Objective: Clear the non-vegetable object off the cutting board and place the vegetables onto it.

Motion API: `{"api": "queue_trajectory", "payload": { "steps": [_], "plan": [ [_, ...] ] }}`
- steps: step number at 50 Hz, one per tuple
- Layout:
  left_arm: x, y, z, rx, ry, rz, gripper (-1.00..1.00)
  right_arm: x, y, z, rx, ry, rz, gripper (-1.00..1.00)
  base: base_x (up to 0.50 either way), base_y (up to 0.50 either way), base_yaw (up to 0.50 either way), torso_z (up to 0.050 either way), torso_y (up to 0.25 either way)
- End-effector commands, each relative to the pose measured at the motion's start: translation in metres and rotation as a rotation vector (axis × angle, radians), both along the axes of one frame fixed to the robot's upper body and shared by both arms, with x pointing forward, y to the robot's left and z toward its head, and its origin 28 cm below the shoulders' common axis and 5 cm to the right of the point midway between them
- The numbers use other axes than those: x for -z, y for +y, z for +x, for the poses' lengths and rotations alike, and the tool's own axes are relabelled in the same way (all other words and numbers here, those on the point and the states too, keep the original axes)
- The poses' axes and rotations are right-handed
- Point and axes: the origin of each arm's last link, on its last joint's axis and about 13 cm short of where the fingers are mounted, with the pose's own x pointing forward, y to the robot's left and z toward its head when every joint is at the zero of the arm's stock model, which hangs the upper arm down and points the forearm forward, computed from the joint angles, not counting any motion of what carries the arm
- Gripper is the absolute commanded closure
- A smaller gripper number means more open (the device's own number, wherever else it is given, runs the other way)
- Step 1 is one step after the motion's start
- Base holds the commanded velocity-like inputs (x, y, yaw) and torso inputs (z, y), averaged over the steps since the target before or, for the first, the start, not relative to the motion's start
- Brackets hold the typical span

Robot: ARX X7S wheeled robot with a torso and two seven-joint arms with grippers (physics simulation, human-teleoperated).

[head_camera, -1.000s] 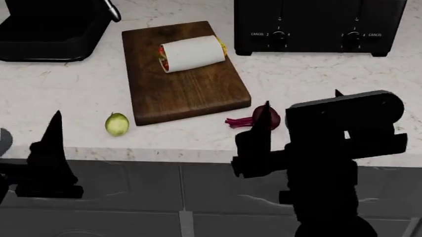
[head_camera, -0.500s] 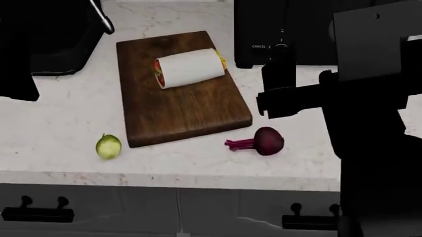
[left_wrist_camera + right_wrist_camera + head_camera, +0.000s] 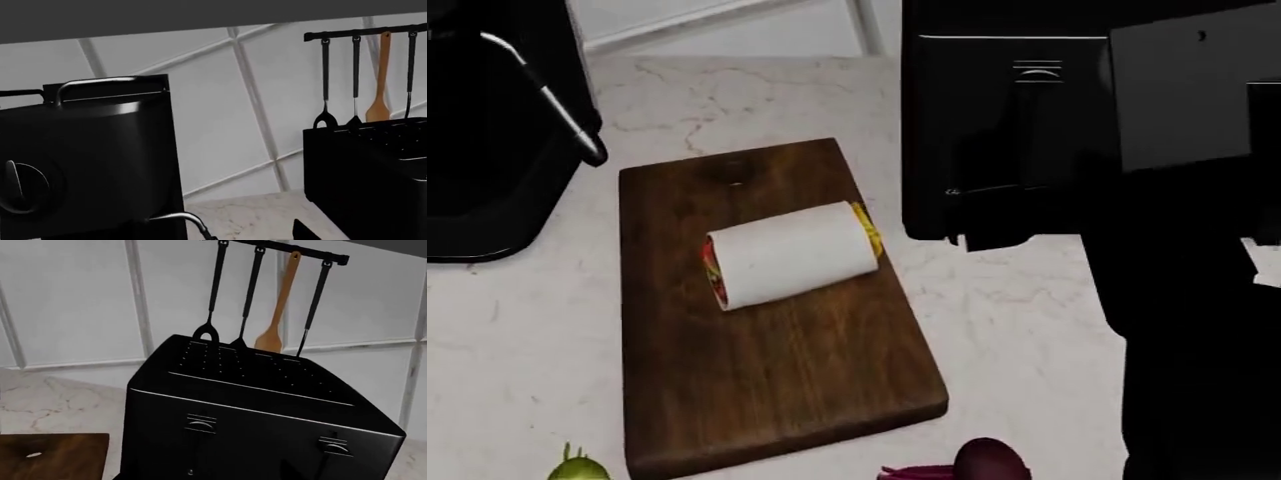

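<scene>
The white rolled tortilla wrap point(image 3: 790, 256) lies across the middle of the dark brown cutting board point(image 3: 774, 390) in the head view. The dark purple beet point(image 3: 989, 462) sits on the counter just off the board's near right corner. The yellow-green bulb point(image 3: 577, 468) peeks in at the near left corner. My right arm fills the right side; its gripper point(image 3: 1014, 205) blends into the black toaster behind it, above and right of the wrap. Of my left gripper only one dark fingertip point(image 3: 301, 232) shows, in the left wrist view. The right wrist view catches a corner of the board point(image 3: 53, 455).
A black coffee machine point(image 3: 481, 130) with a steel steam wand point(image 3: 554, 100) stands left of the board. A black toaster point(image 3: 1001, 110) stands to the right, against the tiled wall. A utensil rail point(image 3: 273, 250) with a wooden spatula hangs above the toaster.
The head view has moved in and looks farther back, so the board looks larger and sits lower. My right arm has risen from the counter's front. The left arm has left the head view.
</scene>
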Motion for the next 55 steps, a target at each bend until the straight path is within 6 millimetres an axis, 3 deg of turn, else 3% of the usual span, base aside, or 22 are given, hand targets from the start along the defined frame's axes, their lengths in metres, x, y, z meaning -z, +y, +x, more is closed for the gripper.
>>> {"api": "queue_trajectory", "payload": {
  "steps": [1,12,15,16,25,33,49,55],
  "plan": [
    [0.001,-0.001,-0.003,0.005,-0.005,0.004,-1.0,0.005,0.003,-0.007,-0.017,0.011,0.002,-1.0,0.5,0.0,0.0,0.0,0.0],
    [0.005,-0.003,0.0,0.019,0.017,0.05,-1.0,0.004,0.005,-0.009,-0.028,0.003,0.0,-1.0,0.05,0.0,0.0,0.0,0.0],
    [-0.004,-0.001,0.003,0.058,0.028,0.021,-1.0,0.0,0.004,-0.009,-0.03,-0.003,-0.001,-1.0,0.0,0.0,0.0,0.0,0.0],
    [-0.025,-0.009,0.003,0.291,0.113,0.042,-1.0,0.002,0.002,-0.009,-0.019,0.003,-0.001,-1.0,0.0,0.0,0.0,0.0,0.0],
    [-0.04,-0.015,0.009,0.47,0.217,0.026,-1.0,-0.003,0.001,-0.008,-0.014,0.0,-0.011,-1.0,0.0,0.0,0.0,0.0,0.0],
    [-0.048,-0.01,0.03,0.595,0.332,0.103,-1.0,-0.007,0.001,-0.009,-0.008,0.001,-0.013,-1.0,0.0,0.0,0.0,0.0,0.0],
    [-0.04,-0.008,0.052,0.722,0.515,0.287,-1.0,-0.008,0.004,-0.01,-0.013,0.011,-0.026,-1.0,0.0,0.0,0.0,0.0,0.0],
    [-0.045,-0.008,0.062,0.756,0.532,0.328,-1.0,-0.006,0.003,-0.01,-0.011,0.014,-0.025,-1.0,0.0,0.0,0.0,0.0,0.0]
  ]
}}
